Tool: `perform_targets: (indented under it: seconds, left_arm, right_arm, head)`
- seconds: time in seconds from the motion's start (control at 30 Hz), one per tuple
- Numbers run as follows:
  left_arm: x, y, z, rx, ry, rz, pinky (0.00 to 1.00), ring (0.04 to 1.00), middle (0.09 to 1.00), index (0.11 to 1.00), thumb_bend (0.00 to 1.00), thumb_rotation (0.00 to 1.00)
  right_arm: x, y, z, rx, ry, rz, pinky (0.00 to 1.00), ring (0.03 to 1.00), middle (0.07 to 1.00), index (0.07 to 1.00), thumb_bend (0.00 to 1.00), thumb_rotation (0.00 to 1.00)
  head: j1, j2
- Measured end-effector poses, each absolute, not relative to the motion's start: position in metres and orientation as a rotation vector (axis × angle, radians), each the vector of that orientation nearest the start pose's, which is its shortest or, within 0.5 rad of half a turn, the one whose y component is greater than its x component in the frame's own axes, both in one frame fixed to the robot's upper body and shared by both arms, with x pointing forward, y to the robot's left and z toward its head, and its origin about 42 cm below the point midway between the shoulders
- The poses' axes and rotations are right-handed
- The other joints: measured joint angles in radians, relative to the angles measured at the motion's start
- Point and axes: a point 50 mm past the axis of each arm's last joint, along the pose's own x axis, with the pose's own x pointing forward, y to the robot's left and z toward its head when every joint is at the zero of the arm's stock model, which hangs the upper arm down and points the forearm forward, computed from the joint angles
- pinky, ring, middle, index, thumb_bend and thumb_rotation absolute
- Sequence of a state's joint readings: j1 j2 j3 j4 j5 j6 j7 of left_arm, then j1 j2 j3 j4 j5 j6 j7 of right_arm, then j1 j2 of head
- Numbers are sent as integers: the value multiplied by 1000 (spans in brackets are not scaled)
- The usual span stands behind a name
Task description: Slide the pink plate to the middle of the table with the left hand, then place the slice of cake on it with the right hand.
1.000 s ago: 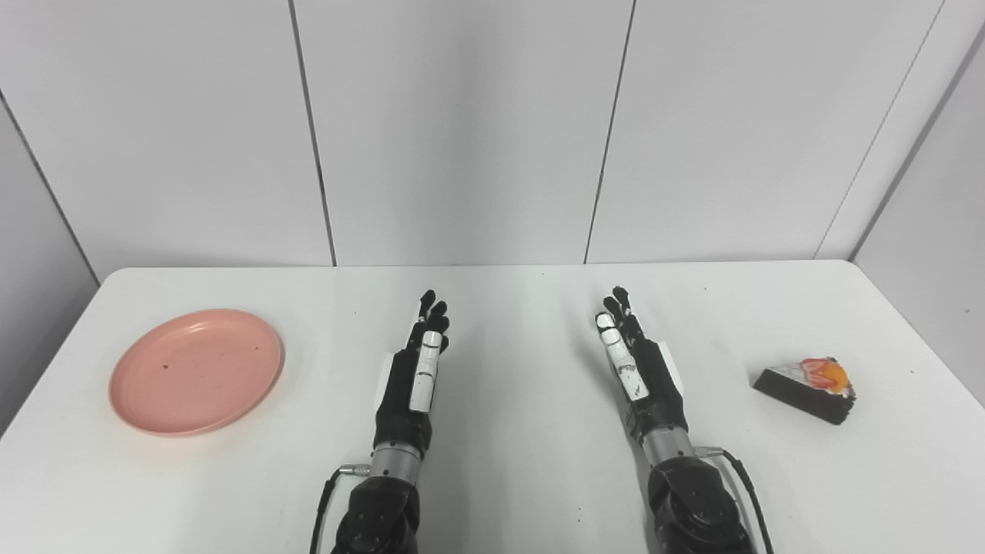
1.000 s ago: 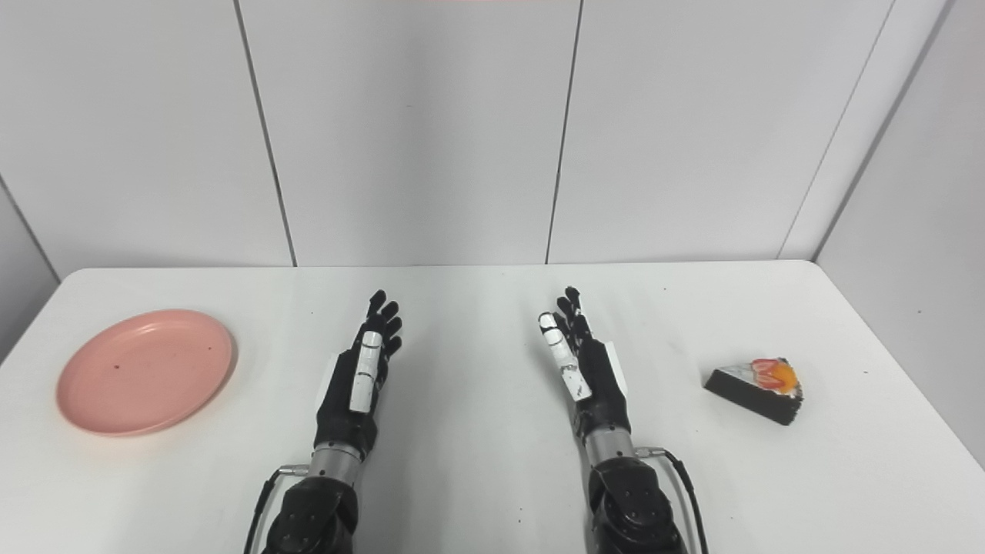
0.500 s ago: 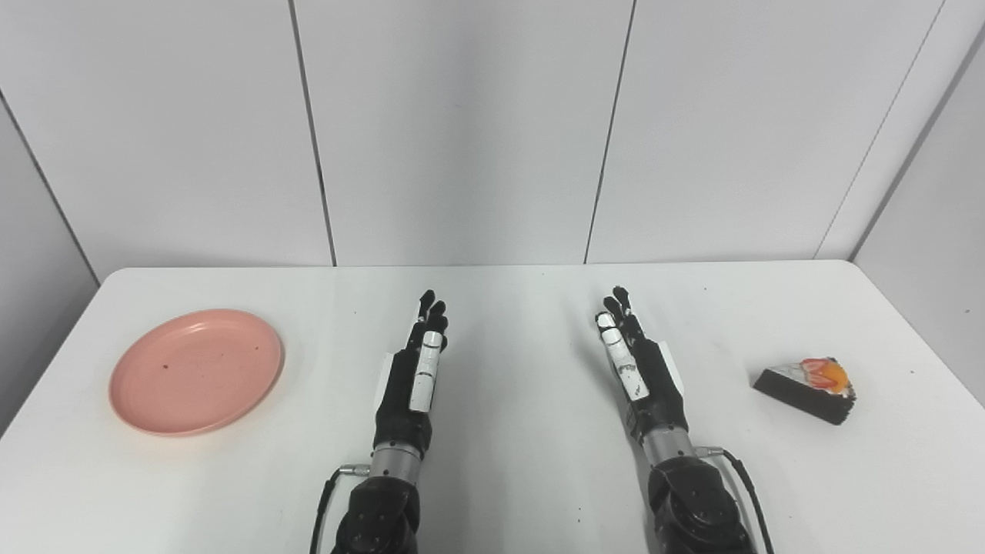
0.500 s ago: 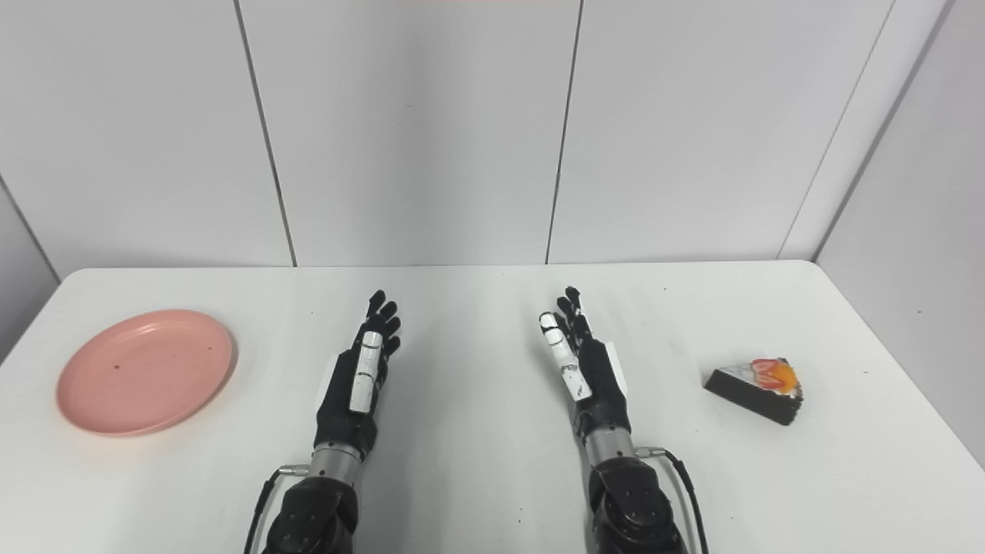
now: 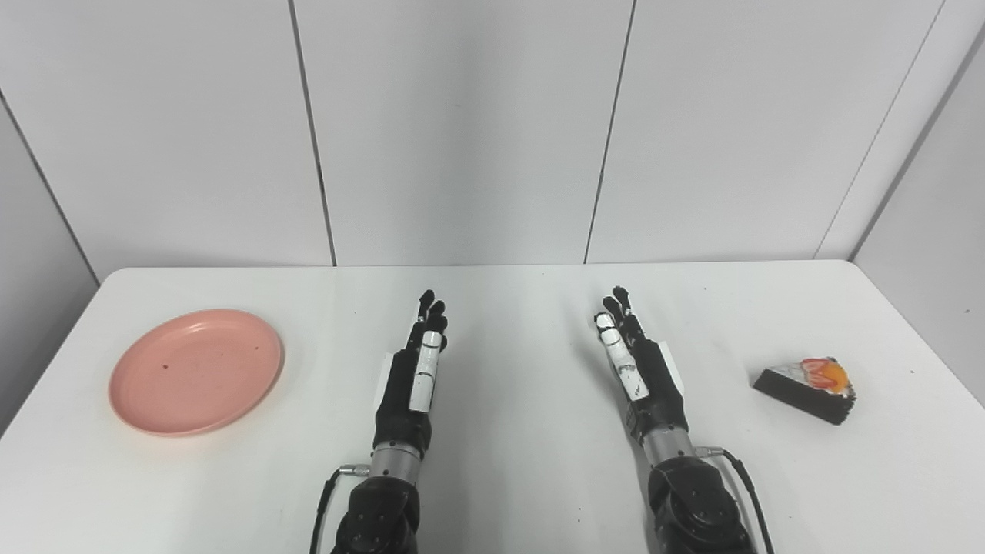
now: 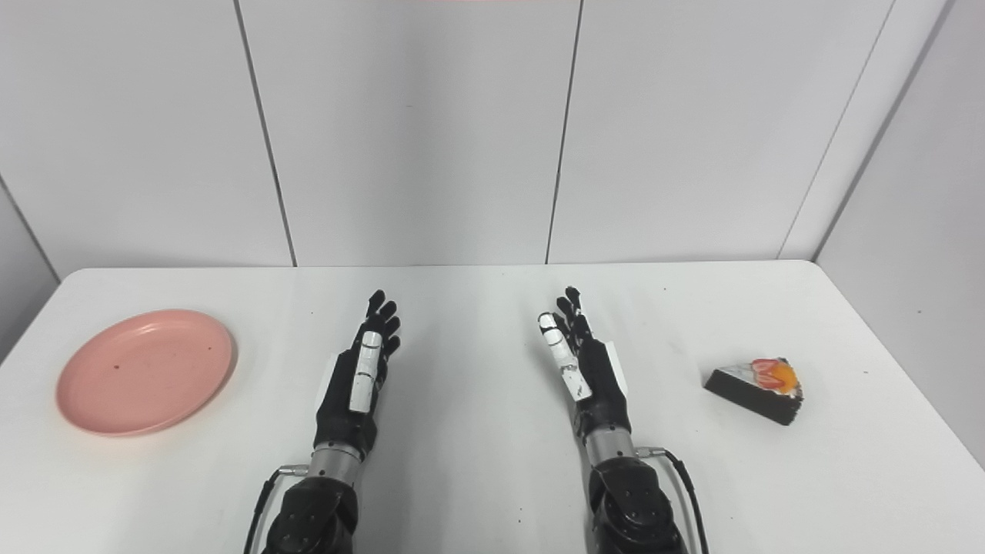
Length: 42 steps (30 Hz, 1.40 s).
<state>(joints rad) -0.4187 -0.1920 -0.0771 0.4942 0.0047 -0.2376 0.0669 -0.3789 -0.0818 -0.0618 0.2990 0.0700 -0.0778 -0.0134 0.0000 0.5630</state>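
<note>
Both arms came in from the near edge of the surface (image 5: 508, 477) and reached toward its far edge, side by side with a gap between them. The left hand (image 5: 412, 369) was held edge-up, its fingers (image 5: 427, 362) straight, close together and pointing at the far edge, holding nothing. The right hand (image 5: 639, 365) mirrored it, leaning a little to the left, fingers (image 5: 619, 354) extended and empty. Cables looped from both wrists toward the near edge.

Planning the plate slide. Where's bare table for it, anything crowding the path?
Bare: the table between left hand and right hand, and the far strip beyond them. Pink plate sits alone far left, cake slice far right. Only the left hand blocks the slide path.
</note>
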Motion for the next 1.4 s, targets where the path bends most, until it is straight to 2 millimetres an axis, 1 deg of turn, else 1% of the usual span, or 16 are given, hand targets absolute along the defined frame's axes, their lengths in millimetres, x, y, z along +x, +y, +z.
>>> perform_targets:
  seconds: [0.07, 0.23, 0.33, 0.4, 0.43, 0.47, 0.5, 0.53, 0.6, 0.77, 0.83, 0.93, 1.07, 1.2, 1.27, 1.4]
  left_arm:
    - [394, 72, 125, -145, -144, -174, 960, 966, 966, 958, 624, 994]
    - [394, 71, 124, -146, -142, -173, 971, 975, 976, 972, 644, 993]
    - [394, 70, 124, -148, -140, -174, 966, 973, 972, 967, 639, 987]
    - [394, 69, 123, -148, -140, -170, 946, 962, 961, 955, 621, 996]
    - [394, 68, 123, -145, -148, -166, 938, 958, 958, 950, 614, 998]
    - [394, 67, 124, -136, -161, -162, 934, 958, 959, 950, 610, 999]
    - [394, 66, 125, -136, -174, -160, 934, 960, 962, 950, 615, 1000]
    - [394, 66, 126, -138, -188, -155, 938, 960, 961, 946, 628, 1000]
    - [394, 66, 127, -141, -200, -145, 983, 974, 967, 954, 662, 983]
    - [393, 71, 133, -156, -242, -118, 997, 976, 965, 949, 666, 1000]
    - [392, 75, 134, -157, -244, -104, 993, 975, 966, 953, 640, 1000]
    - [393, 88, 134, -128, -231, -78, 978, 966, 959, 947, 620, 1000]
    - [395, 120, 136, -124, -221, -3, 996, 970, 951, 946, 657, 1000]
    - [396, 153, 150, -94, -206, 51, 1000, 948, 916, 916, 717, 1000]
    - [396, 163, 157, -83, -212, 64, 962, 903, 874, 875, 717, 1000]
    - [397, 180, 167, -73, -219, 103, 920, 869, 836, 837, 724, 1000]
  right_arm:
    - [404, -228, 146, 2, -150, 0, 975, 939, 966, 1000, 623, 812]
    - [404, -228, 146, 10, -150, 0, 976, 940, 968, 1000, 613, 809]
    - [405, -228, 146, 8, -148, 0, 977, 941, 970, 1000, 599, 822]
    - [405, -231, 145, -1, -144, -2, 977, 942, 969, 1000, 606, 833]
    - [405, -233, 144, -8, -143, -3, 977, 942, 968, 999, 606, 837]
    - [405, -234, 143, -12, -145, -3, 977, 942, 967, 996, 609, 844]
    - [405, -235, 143, -15, -151, -2, 981, 943, 968, 994, 611, 854]
    - [406, -237, 143, -16, -157, 0, 991, 947, 971, 995, 615, 862]
    - [408, -240, 143, -4, -159, 6, 999, 952, 970, 986, 630, 864]
    - [410, -245, 145, 11, -173, 14, 1000, 966, 987, 1000, 591, 896]
    - [410, -248, 145, 9, -177, 14, 1000, 967, 987, 1000, 574, 904]
    - [410, -250, 146, 16, -180, 6, 1000, 966, 982, 1000, 549, 893]
    - [410, -254, 147, 33, -187, -7, 1000, 965, 979, 994, 548, 863]
    - [406, -256, 149, 41, -196, 0, 1000, 979, 991, 1000, 517, 877]
    - [406, -255, 149, 43, -196, 11, 1000, 983, 995, 1000, 498, 883]
    - [405, -254, 149, 45, -197, 13, 1000, 980, 995, 1000, 476, 905]
  head:
    - [0, 0]
    - [6, -5]
    - [86, -32]
    - [86, -32]
    - [127, -50]
    - [127, -51]
    - [168, -67]
    - [169, -67]
    - [241, -100]
    - [308, -129]
    - [308, -129]
    - [345, -141]
    - [385, -150]
    - [391, -150]
    - [407, -155]
    - [417, -163]
